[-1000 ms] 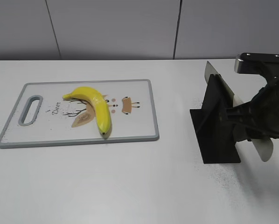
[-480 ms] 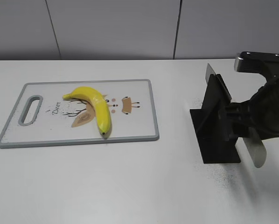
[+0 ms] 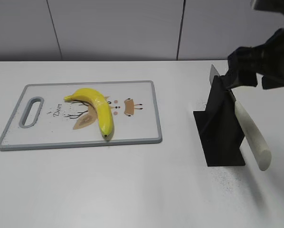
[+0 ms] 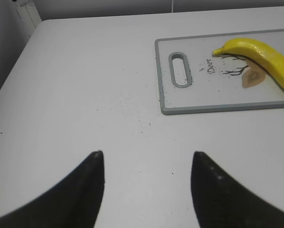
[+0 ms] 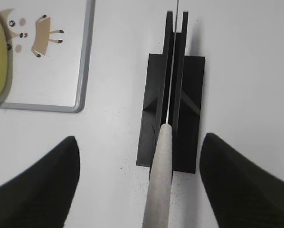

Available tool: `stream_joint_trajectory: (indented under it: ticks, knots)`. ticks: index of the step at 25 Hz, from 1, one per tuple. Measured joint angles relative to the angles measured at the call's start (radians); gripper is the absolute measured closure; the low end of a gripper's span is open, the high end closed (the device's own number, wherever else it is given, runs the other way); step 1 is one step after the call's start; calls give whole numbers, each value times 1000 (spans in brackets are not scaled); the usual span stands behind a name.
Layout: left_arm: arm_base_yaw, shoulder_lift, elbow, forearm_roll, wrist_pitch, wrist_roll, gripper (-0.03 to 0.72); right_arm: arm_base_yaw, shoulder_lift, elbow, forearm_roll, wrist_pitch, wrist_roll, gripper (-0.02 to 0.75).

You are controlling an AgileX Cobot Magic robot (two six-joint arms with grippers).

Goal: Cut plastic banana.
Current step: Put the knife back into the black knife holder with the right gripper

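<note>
A yellow plastic banana [image 3: 97, 107] lies on a white cutting board [image 3: 137, 128] with a grey rim, left of centre. A knife with a pale handle [image 3: 251, 135] rests in a black holder [image 3: 220, 130] at the right, its blade in the slot. My right gripper [image 5: 139, 138] is open and hangs above the holder. The knife handle [image 5: 163, 175] lies below its fingers [image 5: 61, 171] and touches neither. My left gripper [image 4: 148, 156] is open and empty over bare table left of the board [image 4: 203, 107]. The banana [image 4: 260, 54] shows far right there.
The right arm [image 3: 268, 57] fills the top right corner, above the holder. The board has a handle slot [image 3: 31, 111] at its left end and printed deer drawings. Dark specks dot the white table round the holder. A grey wall runs behind the table.
My right arm has risen from low beside the knife handle to above the holder. The knife stays in the holder. The banana and board have not moved.
</note>
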Motion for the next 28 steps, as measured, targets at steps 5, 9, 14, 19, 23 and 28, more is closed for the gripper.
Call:
stream_joint_trajectory:
  ticks: [5, 9, 14, 19, 23, 28]
  knots:
    - [0, 0, 0, 0, 0, 0, 140, 0, -135, -1, 0, 118, -143, 123]
    - [0, 0, 0, 0, 0, 0, 144, 0, -272, 49, -5, 151, -202, 130]
    - [0, 0, 0, 0, 0, 0, 144, 0, -465, 199, -7, 211, -237, 141]
    - [0, 0, 0, 0, 0, 0, 144, 0, -702, 337, -10, 226, -260, 142]
    - [0, 0, 0, 0, 0, 0, 144, 0, -874, 409, -11, 238, -270, 143]
    - [0, 0, 0, 0, 0, 0, 144, 0, -1021, 456, -11, 246, -299, 146]
